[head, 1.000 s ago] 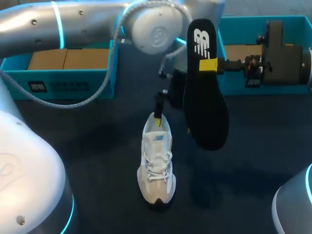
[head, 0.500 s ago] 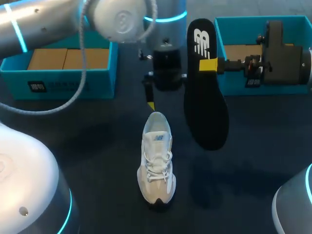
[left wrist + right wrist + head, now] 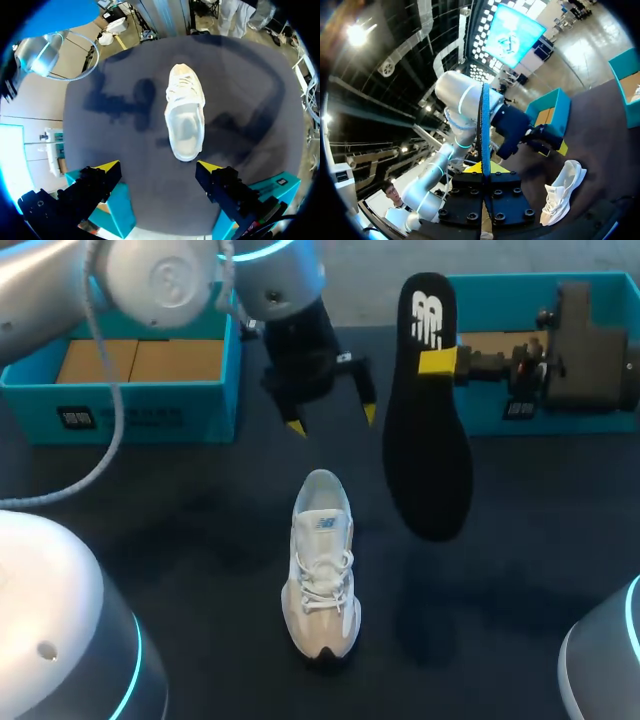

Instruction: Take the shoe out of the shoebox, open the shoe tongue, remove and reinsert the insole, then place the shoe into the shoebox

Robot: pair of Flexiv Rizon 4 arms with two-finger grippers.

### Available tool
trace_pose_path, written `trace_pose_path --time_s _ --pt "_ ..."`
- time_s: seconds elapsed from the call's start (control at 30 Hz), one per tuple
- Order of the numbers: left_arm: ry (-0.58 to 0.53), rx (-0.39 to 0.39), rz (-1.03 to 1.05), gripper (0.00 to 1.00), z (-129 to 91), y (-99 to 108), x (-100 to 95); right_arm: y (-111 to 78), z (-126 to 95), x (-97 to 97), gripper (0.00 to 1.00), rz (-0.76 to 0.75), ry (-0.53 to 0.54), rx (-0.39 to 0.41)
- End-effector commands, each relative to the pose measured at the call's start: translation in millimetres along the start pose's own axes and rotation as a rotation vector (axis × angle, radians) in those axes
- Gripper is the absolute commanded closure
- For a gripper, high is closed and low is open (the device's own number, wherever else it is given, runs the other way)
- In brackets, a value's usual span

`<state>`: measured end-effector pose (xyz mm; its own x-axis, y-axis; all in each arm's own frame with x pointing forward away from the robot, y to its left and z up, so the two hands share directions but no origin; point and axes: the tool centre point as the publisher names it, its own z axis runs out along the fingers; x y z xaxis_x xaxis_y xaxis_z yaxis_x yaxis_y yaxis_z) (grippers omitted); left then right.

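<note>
dark tabletop (image 3: 180,540) with the shoe (image 3: 322,565) upright at centre, outside the teal box (image 3: 150,420). right gripper (image 3: 437,362) pinches the black insole (image 3: 427,410) near its upper end, hanging it clear beside the shoe, probably awaiting reinsertion. left gripper (image 3: 332,421), spread wide and empty, hovers beyond the heel.

The head camera looks down from above and behind, taking in the whole table (image 3: 520,540). The left wrist camera faces straight down from well above the shoe (image 3: 185,117). The right wrist camera sits close behind the edge-on insole (image 3: 483,125), looking sideways across the table. All three views share the shoe.
</note>
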<state>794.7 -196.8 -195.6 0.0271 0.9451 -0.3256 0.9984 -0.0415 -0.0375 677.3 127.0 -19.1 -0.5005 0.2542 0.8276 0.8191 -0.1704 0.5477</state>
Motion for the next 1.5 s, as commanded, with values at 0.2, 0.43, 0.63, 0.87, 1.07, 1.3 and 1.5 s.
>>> trace_pose_path --time_s 0.2,0.43,0.63,0.87,1.07,1.3,1.5 --pt "-0.285 -0.08 0.074 0.0 -28.1 -11.0 11.2 35.6 -3.4 -17.4 1.0 0.077 -0.034 -0.016" --pt "-0.285 -0.08 0.074 0.0 -28.1 -11.0 11.2 61.7 -9.5 -36.4 1.0 0.161 -0.066 0.006" --pt "-0.285 -0.08 0.074 0.0 -28.1 -11.0 11.2 86.2 -14.3 -57.2 1.0 0.209 -0.08 0.014" --pt "-0.285 -0.08 0.074 0.0 -28.1 -11.0 11.2 107.9 -9.9 -75.6 1.0 0.294 -0.083 -0.009" --pt "-0.445 -0.123 0.042 0.0 -36.5 -17.1 11.2 116.9 3.3 -89.1 1.0 0.358 -0.06 -0.009" --pt "-0.671 -0.247 0.033 0.0 -69.5 -11.4 7.3 121.7 13.1 -97.7 1.0 0.404 -0.059 -0.016" --pt "-0.796 -0.306 0.061 0.0 -95.9 -8.7 0.6 120.9 16.6 -98.4 1.0 0.455 -0.037 -0.034"
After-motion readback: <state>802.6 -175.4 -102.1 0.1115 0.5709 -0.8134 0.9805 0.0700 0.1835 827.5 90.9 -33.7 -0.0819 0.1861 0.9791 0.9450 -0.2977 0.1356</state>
